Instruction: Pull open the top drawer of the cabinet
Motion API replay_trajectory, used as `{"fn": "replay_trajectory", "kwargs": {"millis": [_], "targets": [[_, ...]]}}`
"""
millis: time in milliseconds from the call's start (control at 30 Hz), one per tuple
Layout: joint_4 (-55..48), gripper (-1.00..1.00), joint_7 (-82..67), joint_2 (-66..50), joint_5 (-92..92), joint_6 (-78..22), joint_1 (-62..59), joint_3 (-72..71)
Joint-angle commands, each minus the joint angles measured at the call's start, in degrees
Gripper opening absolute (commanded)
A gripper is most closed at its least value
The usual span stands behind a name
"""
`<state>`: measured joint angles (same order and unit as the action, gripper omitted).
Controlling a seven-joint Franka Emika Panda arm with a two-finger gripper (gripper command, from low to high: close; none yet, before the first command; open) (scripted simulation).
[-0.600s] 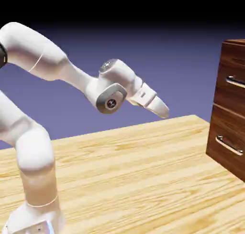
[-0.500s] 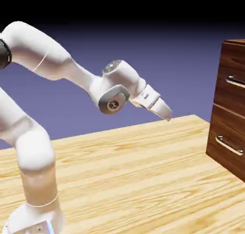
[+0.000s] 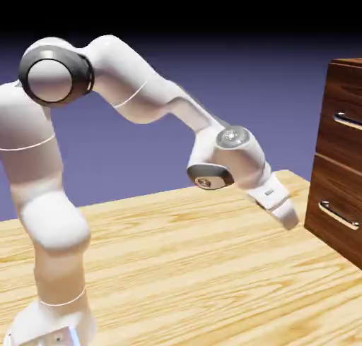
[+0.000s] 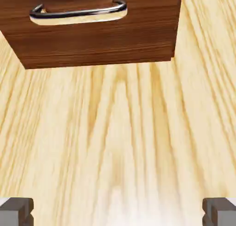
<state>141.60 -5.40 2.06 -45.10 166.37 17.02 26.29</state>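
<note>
The grey-tipped two-finger claw (image 4: 118, 212) is pointing down at the pale wooden tabletop (image 4: 115, 128), jaws spread wide and empty, likely for straddling a bar. The dark reddish-brown lower drawer with silver handle (image 3: 346, 122) is sitting above, untouched.

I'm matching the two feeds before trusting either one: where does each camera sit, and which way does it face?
Exterior view: fixed beside the robot, looking across the tabletop toward the cabinet at the right edge; most of the white arm shows, down to its base.
Hand view: on the hand, looking along the gripper down at the tabletop and a drawer front's lower part; only two grey finger tips show, wide apart.
Shared: tabletop, cabinet, a silver bar handle.
</note>
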Motion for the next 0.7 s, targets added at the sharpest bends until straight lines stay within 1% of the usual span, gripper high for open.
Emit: {"fn": "replay_trajectory", "kwargs": {"millis": [0,667], "targets": [[-1.0,1.0,-2.5,-1.6,-2.4,-0.4,1.0,1.4],[-21.2,1.0,-52.3,-33.5,-49.3,-8.3,18.1,28.7]]}}
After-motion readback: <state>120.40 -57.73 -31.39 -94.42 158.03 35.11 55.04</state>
